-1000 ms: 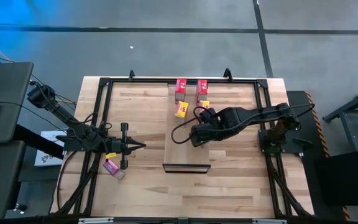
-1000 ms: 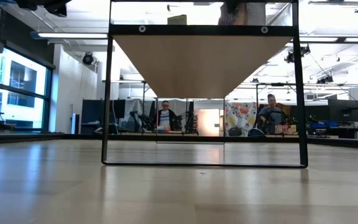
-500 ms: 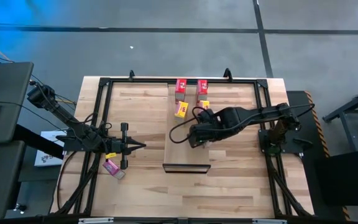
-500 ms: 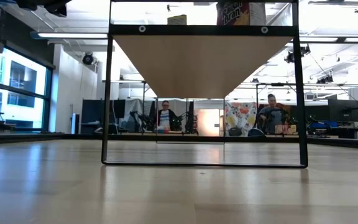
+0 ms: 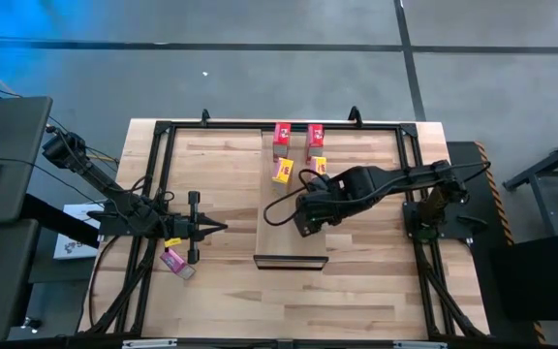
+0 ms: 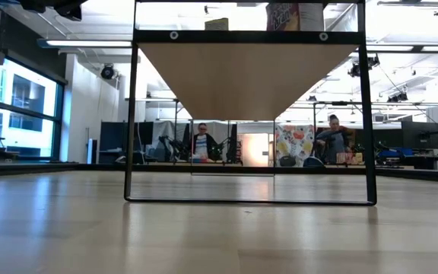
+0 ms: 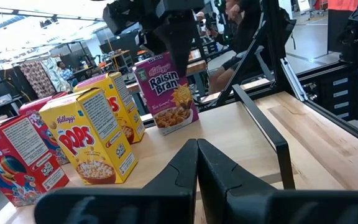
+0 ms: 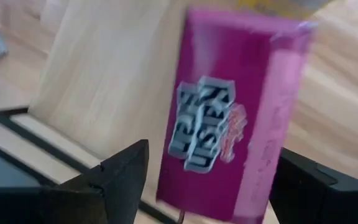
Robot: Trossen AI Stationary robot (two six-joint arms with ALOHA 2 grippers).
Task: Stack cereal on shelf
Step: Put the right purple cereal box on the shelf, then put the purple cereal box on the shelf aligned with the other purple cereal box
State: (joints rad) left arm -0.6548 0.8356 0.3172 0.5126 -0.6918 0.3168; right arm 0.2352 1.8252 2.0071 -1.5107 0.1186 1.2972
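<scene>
My right gripper (image 5: 303, 218) is over the long light-wood shelf (image 5: 284, 242) and is part open around a magenta-pink cereal box (image 8: 229, 118). The box also shows in the left wrist view (image 7: 166, 93) and at the top of the low view (image 6: 295, 15). Two red boxes (image 5: 282, 134) (image 5: 315, 136) and two yellow boxes (image 5: 282, 171) (image 5: 318, 163) stand upright on the shelf's far part. A second magenta box (image 5: 172, 260) lies on the table by my left arm. My left gripper (image 5: 223, 228) is shut and empty, left of the shelf. My right gripper has let go of the magenta box, its top end (image 7: 160, 62) still between the two fingers (image 7: 176, 37), which come from above and point down. The box stands upright below them, its bottom on the shelf's surface.
The shelf's dark end bar (image 5: 291, 260) lies toward the table's near edge. A black frame (image 5: 163, 174) runs round the tabletop. People sit at desks in the room behind (image 6: 201, 141).
My right gripper has moved a little toward the table's near edge along the shelf, and has let go of the magenta box. In the low view the box has come more fully into sight above the shelf's bar.
</scene>
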